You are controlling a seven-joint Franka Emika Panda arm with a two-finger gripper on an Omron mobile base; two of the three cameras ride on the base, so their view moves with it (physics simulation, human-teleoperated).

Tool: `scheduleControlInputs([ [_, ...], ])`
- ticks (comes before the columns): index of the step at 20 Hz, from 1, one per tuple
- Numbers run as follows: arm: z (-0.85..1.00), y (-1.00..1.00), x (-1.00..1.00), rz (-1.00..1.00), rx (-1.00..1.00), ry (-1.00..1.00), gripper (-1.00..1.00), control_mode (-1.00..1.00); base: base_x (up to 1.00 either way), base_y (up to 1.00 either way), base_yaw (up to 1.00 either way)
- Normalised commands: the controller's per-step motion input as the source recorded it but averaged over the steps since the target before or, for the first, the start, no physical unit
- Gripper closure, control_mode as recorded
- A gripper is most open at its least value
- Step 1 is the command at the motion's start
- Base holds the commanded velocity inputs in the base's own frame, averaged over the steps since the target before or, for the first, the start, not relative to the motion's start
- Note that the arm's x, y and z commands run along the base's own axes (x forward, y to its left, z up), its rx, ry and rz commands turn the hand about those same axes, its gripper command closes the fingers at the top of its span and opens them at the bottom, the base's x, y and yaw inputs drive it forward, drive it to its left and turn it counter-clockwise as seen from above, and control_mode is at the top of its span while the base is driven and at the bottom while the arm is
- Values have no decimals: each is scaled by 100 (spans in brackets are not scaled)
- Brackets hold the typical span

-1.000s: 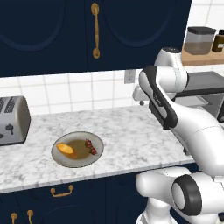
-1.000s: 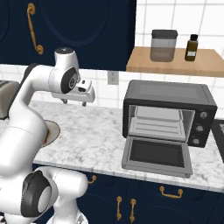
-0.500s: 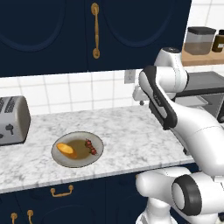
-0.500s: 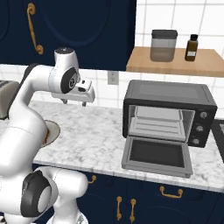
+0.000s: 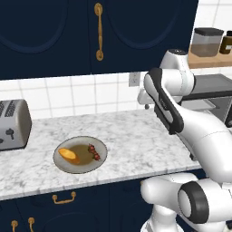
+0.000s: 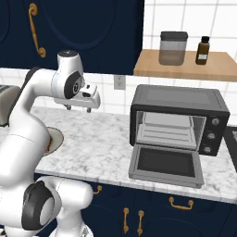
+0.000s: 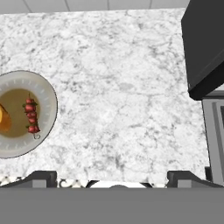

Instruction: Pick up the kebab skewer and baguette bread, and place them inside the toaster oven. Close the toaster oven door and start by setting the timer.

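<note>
The hand (image 6: 83,107) hangs fully open and empty above the bench (image 7: 127,87). The kebab skewer (image 7: 31,116) lies on the plate (image 7: 46,94) to its left: light, thin, probably rigid; grip mid-stick, across the meat.

It's a home kitchen: a marble-look counter (image 5: 127,136) runs under navy cabinets (image 5: 59,36) with brass handles (image 5: 98,31) and a white tiled wall (image 5: 77,95). A silver toaster (image 5: 12,124), a toaster oven (image 6: 178,120) and a wooden shelf (image 6: 185,65) with 2 jars sit around it.
</note>
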Motion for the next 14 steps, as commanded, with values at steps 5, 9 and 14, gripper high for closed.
scheduleControlInputs([
  [5, -13, -17, -36, 0, -1, -7, -100, -100, 0, 0, 0],
  [9, -12, -66, -40, 0, 7, -25, -100, -100, 0, 0, 0],
  [14, -2, -63, -14, 10, 4, -38, -100, -100, 0, 0, 0],
])
